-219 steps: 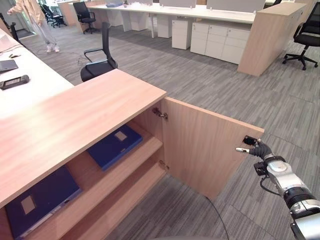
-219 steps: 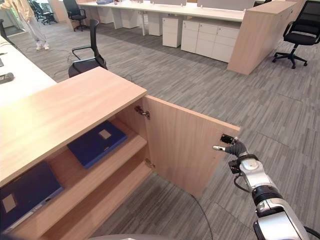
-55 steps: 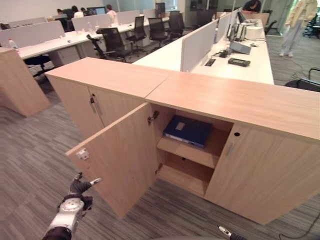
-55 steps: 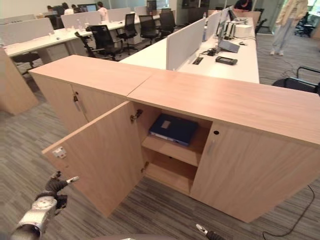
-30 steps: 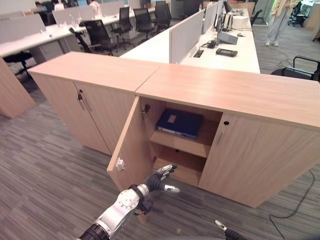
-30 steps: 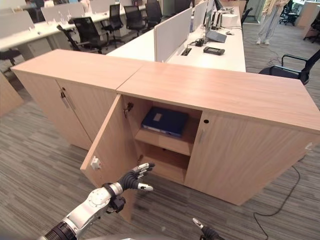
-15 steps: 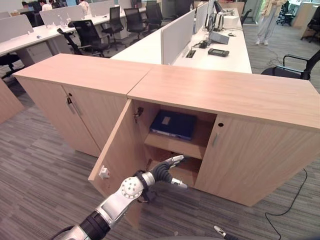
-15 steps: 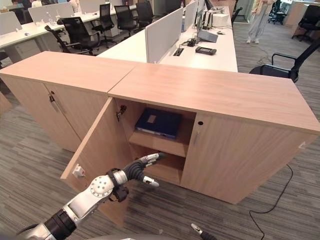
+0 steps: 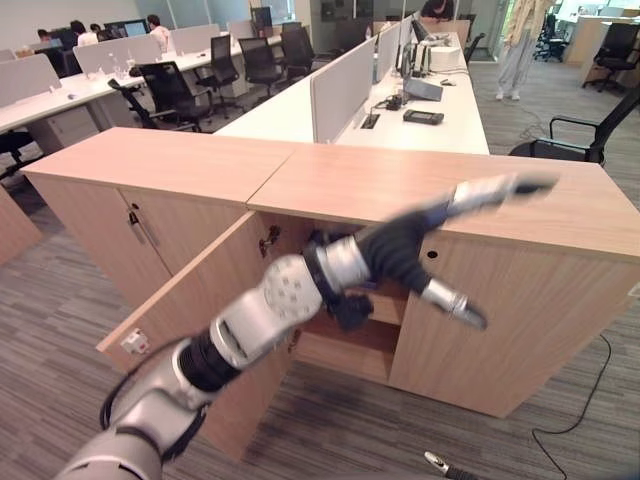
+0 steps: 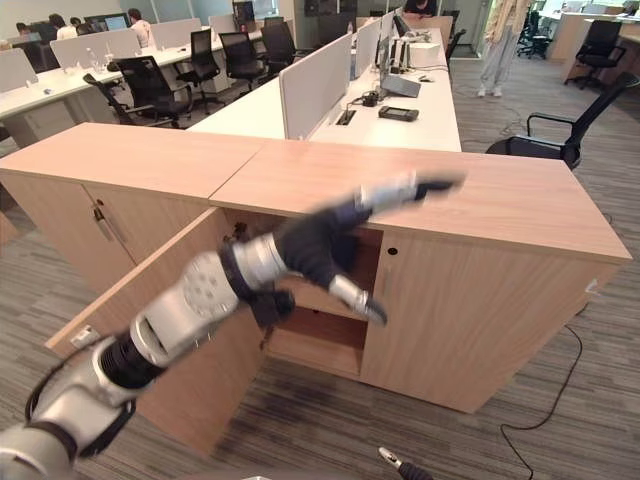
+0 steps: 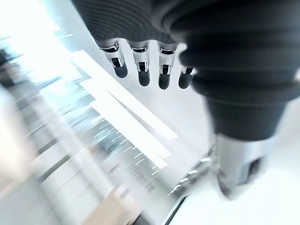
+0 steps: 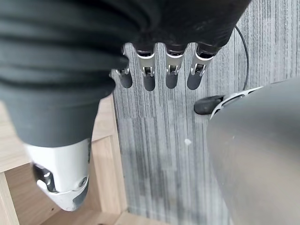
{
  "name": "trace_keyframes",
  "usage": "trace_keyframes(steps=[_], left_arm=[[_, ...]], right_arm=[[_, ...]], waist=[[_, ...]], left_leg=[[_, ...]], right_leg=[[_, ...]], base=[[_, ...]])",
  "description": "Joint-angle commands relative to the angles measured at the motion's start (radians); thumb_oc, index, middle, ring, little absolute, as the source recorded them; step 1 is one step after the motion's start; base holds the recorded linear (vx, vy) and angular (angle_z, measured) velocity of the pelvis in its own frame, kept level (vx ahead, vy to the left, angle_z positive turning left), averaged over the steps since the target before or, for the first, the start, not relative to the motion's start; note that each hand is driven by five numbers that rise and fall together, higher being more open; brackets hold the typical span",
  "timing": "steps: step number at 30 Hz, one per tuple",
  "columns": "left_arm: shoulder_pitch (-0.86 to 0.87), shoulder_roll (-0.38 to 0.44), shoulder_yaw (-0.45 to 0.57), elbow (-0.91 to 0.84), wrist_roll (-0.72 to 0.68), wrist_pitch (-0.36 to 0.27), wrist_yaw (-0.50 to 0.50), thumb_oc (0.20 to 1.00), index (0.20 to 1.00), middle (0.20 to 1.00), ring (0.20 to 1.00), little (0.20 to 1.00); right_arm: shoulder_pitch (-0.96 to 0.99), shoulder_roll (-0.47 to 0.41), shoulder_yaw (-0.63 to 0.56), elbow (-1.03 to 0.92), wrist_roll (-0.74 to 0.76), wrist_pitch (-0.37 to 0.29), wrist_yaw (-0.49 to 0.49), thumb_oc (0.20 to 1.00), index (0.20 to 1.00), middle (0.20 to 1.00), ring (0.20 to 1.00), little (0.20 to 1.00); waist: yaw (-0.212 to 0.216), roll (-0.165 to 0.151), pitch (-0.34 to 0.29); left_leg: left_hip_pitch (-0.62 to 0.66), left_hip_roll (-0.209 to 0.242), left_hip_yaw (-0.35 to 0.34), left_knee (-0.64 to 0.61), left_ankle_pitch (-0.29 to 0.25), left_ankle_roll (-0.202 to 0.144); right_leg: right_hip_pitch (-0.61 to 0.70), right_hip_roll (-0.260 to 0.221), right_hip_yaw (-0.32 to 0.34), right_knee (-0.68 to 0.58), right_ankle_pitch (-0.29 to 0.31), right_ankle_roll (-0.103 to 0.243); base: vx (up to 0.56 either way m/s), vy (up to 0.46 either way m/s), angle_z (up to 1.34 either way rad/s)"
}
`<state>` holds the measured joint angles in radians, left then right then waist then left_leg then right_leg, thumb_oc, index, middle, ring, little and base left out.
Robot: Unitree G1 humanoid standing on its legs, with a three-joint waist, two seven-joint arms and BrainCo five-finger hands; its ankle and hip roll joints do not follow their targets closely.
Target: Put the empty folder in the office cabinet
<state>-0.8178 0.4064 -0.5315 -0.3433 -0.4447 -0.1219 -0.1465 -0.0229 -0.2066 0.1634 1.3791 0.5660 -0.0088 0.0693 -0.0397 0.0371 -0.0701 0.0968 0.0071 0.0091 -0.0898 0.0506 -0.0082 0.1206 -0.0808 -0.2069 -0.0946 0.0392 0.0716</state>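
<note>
- left hand (image 9: 400,245) has swung up across the open cabinet (image 9: 560,215), fingers (image 11: 143,70) straight, empty
- door (image 9: 195,330) open wider
- no folder held; folder already in the cabinet

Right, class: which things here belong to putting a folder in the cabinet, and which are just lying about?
Job: cabinet; its open door; left hand, open, raised before the opening; right hand, open, above the floor.
Lying about: second cabinet, shut; desk; phone; chairs; person.
</note>
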Motion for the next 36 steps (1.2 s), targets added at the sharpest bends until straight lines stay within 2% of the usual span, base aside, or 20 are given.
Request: trace_keyframes(steps=[1, 5, 9, 11, 13, 14, 15, 17, 19, 21, 25, 29, 31, 32, 33, 34, 36], left_arm=[[-0.081, 0.034, 0.053, 0.122, -0.046, -0.064, 0.094, 1.000, 1.000, 1.000, 1.000, 1.000], [-0.149, 0.212, 0.167, 0.245, -0.006, -0.092, 0.167, 1.000, 1.000, 1.000, 1.000, 1.000], [-0.086, 0.460, 0.306, 0.368, 0.081, -0.076, 0.230, 1.000, 1.000, 1.000, 1.000, 1.000], [-0.004, 0.599, 0.399, 0.471, 0.109, -0.070, 0.259, 1.000, 1.000, 1.000, 1.000, 1.000], [0.119, 0.705, 0.514, 0.546, 0.118, -0.056, 0.270, 1.000, 1.000, 1.000, 1.000, 1.000], [0.239, 0.776, 0.617, 0.622, 0.132, -0.038, 0.275, 1.000, 1.000, 1.000, 1.000, 1.000], [0.319, 0.799, 0.688, 0.653, 0.147, -0.030, 0.276, 1.000, 1.000, 1.000, 1.000, 1.000], [0.429, 0.810, 0.779, 0.682, 0.156, -0.022, 0.271, 1.000, 1.000, 1.000, 1.000, 1.000], [0.567, 0.816, 0.890, 0.787, 0.153, -0.006, 0.268, 1.000, 1.000, 1.000, 1.000, 1.000], [0.647, 0.806, 0.954, 0.841, 0.142, -0.004, 0.265, 1.000, 1.000, 1.000, 1.000, 1.000], [0.818, 0.720, 1.071, 0.928, 0.137, 0.002, 0.262, 1.000, 1.000, 1.000, 1.000, 1.000], [0.849, 0.670, 1.078, 0.955, 0.135, 0.001, 0.268, 1.000, 1.000, 1.000, 1.000, 1.000], [0.818, 0.610, 1.039, 0.939, 0.132, -0.002, 0.288, 1.000, 1.000, 1.000, 1.000, 1.000], [0.815, 0.608, 1.039, 0.938, 0.133, -0.001, 0.289, 1.000, 1.000, 1.000, 1.000, 1.000], [0.812, 0.589, 1.030, 0.917, 0.127, -0.006, 0.293, 1.000, 1.000, 1.000, 1.000, 1.000], [0.797, 0.578, 1.024, 0.919, 0.120, -0.013, 0.304, 1.000, 1.000, 1.000, 1.000, 1.000], [0.786, 0.561, 1.011, 0.912, 0.111, -0.020, 0.302, 1.000, 1.000, 1.000, 1.000, 1.000]], right_arm=[[-0.011, 0.021, 0.023, 0.072, -0.035, 0.011, 0.031, 1.000, 1.000, 1.000, 1.000, 1.000], [0.002, -0.005, 0.000, 0.058, -0.042, 0.010, 0.056, 1.000, 1.000, 1.000, 1.000, 1.000], [0.023, -0.015, -0.021, 0.046, -0.056, 0.007, 0.076, 1.000, 1.000, 1.000, 1.000, 1.000], [0.037, -0.022, -0.029, 0.046, -0.065, 0.008, 0.084, 1.000, 1.000, 1.000, 1.000, 1.000], [0.051, -0.023, -0.041, 0.047, -0.072, 0.010, 0.087, 1.000, 1.000, 1.000, 1.000, 1.000], [0.062, -0.020, -0.072, 0.048, -0.074, 0.013, 0.093, 1.000, 1.000, 1.000, 1.000, 1.000], [0.066, -0.023, -0.082, 0.050, -0.072, 0.015, 0.096, 1.000, 1.000, 1.000, 1.000, 1.000], [0.068, -0.029, -0.079, 0.050, -0.073, 0.016, 0.099, 1.000, 1.000, 1.000, 1.000, 1.000], [0.074, -0.035, -0.099, 0.048, -0.071, 0.018, 0.102, 1.000, 1.000, 1.000, 1.000, 1.000], [0.073, -0.036, -0.105, 0.046, -0.068, 0.017, 0.099, 1.000, 1.000, 1.000, 1.000, 1.000], [0.066, -0.032, -0.118, 0.040, -0.064, 0.008, 0.093, 1.000, 1.000, 1.000, 1.000, 1.000], [0.062, -0.034, -0.118, 0.039, -0.072, 0.005, 0.086, 1.000, 1.000, 1.000, 1.000, 1.000], [0.061, -0.047, -0.128, 0.015, -0.077, 0.003, 0.083, 1.000, 1.000, 1.000, 1.000, 1.000], [0.060, -0.048, -0.130, 0.015, -0.077, 0.004, 0.083, 1.000, 1.000, 1.000, 1.000, 1.000], [0.050, -0.061, -0.132, 0.005, -0.078, 0.002, 0.080, 1.000, 1.000, 1.000, 1.000, 1.000], [0.040, -0.075, -0.129, 0.002, -0.086, 0.001, 0.073, 1.000, 1.000, 1.000, 1.000, 1.000], [0.017, -0.089, -0.130, 0.008, -0.088, 0.006, 0.067, 1.000, 1.000, 1.000, 1.000, 1.000]], waist=[[0.024, -0.036, 0.016], [0.032, -0.027, 0.008], [0.052, -0.023, 0.006], [0.058, -0.021, 0.006], [0.066, -0.021, 0.003], [0.085, -0.029, 0.003], [0.088, -0.030, 0.003], [0.084, -0.025, 0.001], [0.097, -0.027, 0.002], [0.103, -0.026, 0.004], [0.123, -0.029, 0.010], [0.134, -0.030, 0.021], [0.140, -0.036, 0.073], [0.134, -0.037, 0.070], [0.135, -0.037, 0.101], [0.133, -0.042, 0.130], [0.137, -0.042, 0.139]], left_leg=[[0.051, -0.016, -0.028, 0.003, -0.123, -0.016], [0.057, -0.015, -0.031, 0.003, -0.118, -0.021], [0.062, -0.013, -0.033, 0.003, -0.114, -0.025], [0.062, -0.013, -0.030, 0.003, -0.107, -0.026], [0.066, -0.011, -0.032, 0.003, -0.114, -0.028], [0.063, -0.010, -0.035, 0.003, -0.113, -0.028], [0.063, -0.009, -0.036, 0.003, -0.114, -0.027], [0.063, -0.009, -0.036, 0.003, -0.115, -0.027], [0.061, -0.010, -0.041, 0.003, -0.115, -0.026], [0.060, -0.011, -0.045, 0.003, -0.116, -0.024], [0.054, -0.015, -0.052, 0.003, -0.114, -0.023], [0.043, -0.018, -0.064, 0.006, -0.107, -0.027], [-0.029, -0.019, -0.098, 0.129, -0.132, -0.058], [-0.044, -0.024, -0.104, 0.141, -0.131, -0.056], [-0.111, -0.027, -0.098, 0.224, -0.127, -0.076], [-0.166, -0.012, -0.078, 0.274, -0.098, -0.103], [-0.215, 0.045, -0.034, 0.298, -0.081, -0.109]], right_leg=[[0.018, -0.013, -0.040, 0.007, -0.051, 0.066], [0.024, -0.012, -0.043, 0.007, -0.055, 0.066], [0.029, -0.011, -0.049, 0.007, -0.060, 0.065], [0.030, -0.011, -0.051, 0.007, -0.056, 0.064], [0.034, -0.008, -0.052, 0.007, -0.063, 0.064], [0.033, -0.009, -0.052, 0.007, -0.065, 0.063], [0.032, -0.009, -0.052, 0.007, -0.066, 0.063], [0.033, -0.009, -0.051, 0.007, -0.066, 0.063], [0.031, -0.010, -0.052, 0.007, -0.066, 0.063], [0.030, -0.012, -0.052, 0.007, -0.065, 0.063], [0.030, -0.017, -0.060, 0.007, -0.063, 0.065], [0.033, -0.023, -0.077, 0.007, -0.061, 0.067], [0.040, -0.053, -0.124, 0.030, -0.066, 0.053], [0.034, -0.056, -0.130, 0.031, -0.064, 0.054], [0.028, -0.071, -0.145, 0.044, -0.071, 0.051], [0.024, -0.090, -0.154, 0.053, -0.071, 0.051], [0.013, -0.106, -0.160, 0.058, -0.070, 0.058]], base=[[0.01, -0.038, -0.01], [0.01, -0.009, -0.04], [0.00, 0.000, 0.00], [0.00, 0.000, 0.00], [0.02, 0.024, 0.07], [0.00, 0.036, 0.03], [0.00, 0.040, -0.02], [0.00, 0.015, 0.03], [0.00, 0.032, 0.15], [0.00, 0.033, 0.15], [0.00, 0.014, 0.02], [-0.02, 0.003, 0.08], [-0.12, 0.008, 0.41], [-0.18, 0.035, 0.68], [-0.24, 0.117, 0.78], [-0.27, 0.171, 0.62], [-0.10, 0.199, 0.35]])
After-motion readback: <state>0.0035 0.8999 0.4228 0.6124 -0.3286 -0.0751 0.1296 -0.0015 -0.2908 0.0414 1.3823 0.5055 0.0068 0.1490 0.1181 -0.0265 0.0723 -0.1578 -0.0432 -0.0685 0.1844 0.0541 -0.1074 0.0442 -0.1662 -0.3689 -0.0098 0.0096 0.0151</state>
